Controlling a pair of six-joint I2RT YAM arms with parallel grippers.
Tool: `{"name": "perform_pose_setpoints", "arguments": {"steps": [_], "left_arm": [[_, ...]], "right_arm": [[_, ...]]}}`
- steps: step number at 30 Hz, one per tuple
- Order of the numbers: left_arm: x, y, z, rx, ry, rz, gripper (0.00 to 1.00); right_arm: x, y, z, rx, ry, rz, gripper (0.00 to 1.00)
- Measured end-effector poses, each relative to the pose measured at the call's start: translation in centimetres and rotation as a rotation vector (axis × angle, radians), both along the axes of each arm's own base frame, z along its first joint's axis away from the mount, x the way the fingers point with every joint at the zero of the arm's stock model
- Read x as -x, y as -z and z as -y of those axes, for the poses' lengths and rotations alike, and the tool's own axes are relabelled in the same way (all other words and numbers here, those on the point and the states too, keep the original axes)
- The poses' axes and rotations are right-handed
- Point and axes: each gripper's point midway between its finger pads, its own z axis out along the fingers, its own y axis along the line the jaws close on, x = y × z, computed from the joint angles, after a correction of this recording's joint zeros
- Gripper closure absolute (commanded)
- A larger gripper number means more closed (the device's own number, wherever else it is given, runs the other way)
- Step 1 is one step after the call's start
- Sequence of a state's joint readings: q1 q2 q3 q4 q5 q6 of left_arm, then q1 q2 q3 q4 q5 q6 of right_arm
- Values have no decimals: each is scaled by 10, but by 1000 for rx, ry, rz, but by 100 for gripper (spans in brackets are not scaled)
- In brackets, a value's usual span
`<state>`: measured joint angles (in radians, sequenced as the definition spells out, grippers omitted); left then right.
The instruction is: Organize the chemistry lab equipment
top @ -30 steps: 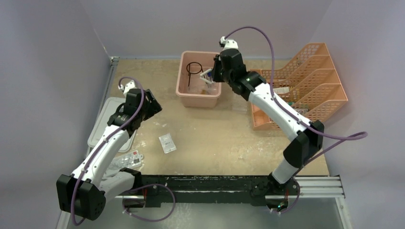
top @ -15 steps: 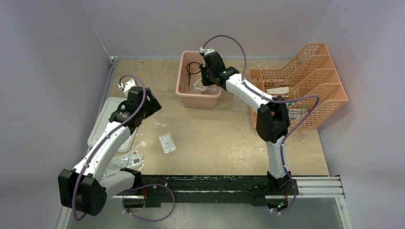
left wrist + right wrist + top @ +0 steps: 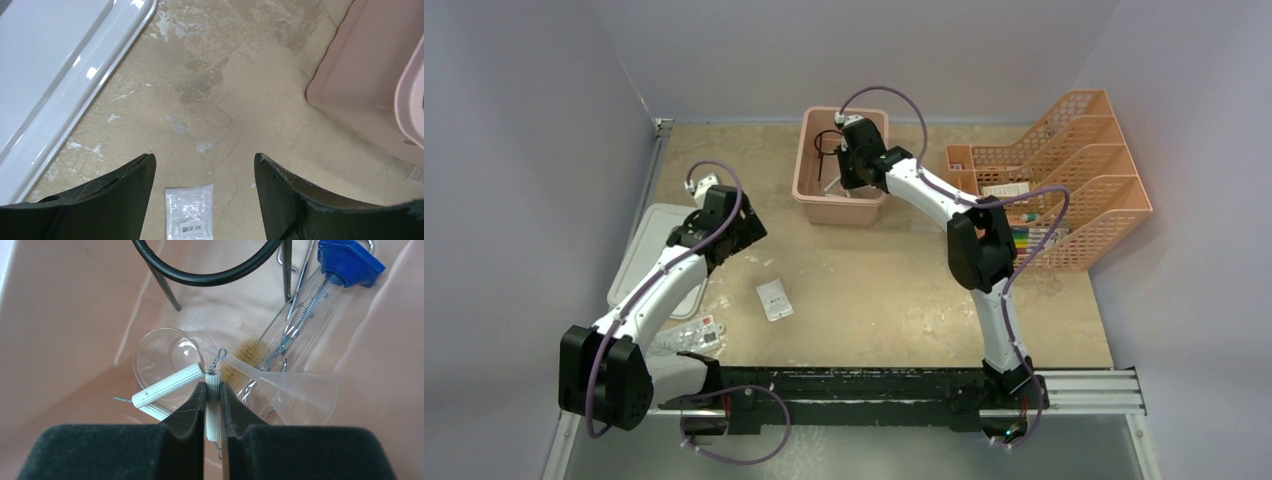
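Right gripper (image 3: 211,386): pinching one white leg of the wire triangle (image 3: 167,385), holding it low inside the pink tub (image 3: 60,315) over the clear glassware (image 3: 160,355); seemingly finishing placement, needing only release. Left gripper (image 3: 204,159): gaping above a small white packet (image 3: 190,212).

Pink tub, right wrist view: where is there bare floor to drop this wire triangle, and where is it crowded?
The tub is bare on this view's left, between its wall and the round glassware. The right is crowded: funnel, brush and blue-capped cylinder overlap. The right gripper holds the wire triangle over the glassware.
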<state>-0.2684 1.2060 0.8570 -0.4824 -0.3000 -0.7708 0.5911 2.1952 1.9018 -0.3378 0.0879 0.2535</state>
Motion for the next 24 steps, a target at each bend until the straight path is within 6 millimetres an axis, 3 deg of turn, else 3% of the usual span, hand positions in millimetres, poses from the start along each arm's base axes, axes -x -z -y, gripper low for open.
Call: {"name": "perform_pose_setpoints", "arguments": {"steps": [2,7,16,20,24], "left_arm": [[1,2,1,2,3,-7,29],[5,9,1,6,7,-33,29],[30,39,2,6,29,-160,30],[39,45,2,6,35,-206,31],[47,54,3,10,45,-252,35]], "right_arm": [[-2,4,-3,-5,-5,-1,100],[-1,21,-4,-1,1,-30,88],[-3,17,-3,-10,26,-23,65],[1,-8,0,-32,34,2,56],[9,-66,6,-88,37,74,50]]}}
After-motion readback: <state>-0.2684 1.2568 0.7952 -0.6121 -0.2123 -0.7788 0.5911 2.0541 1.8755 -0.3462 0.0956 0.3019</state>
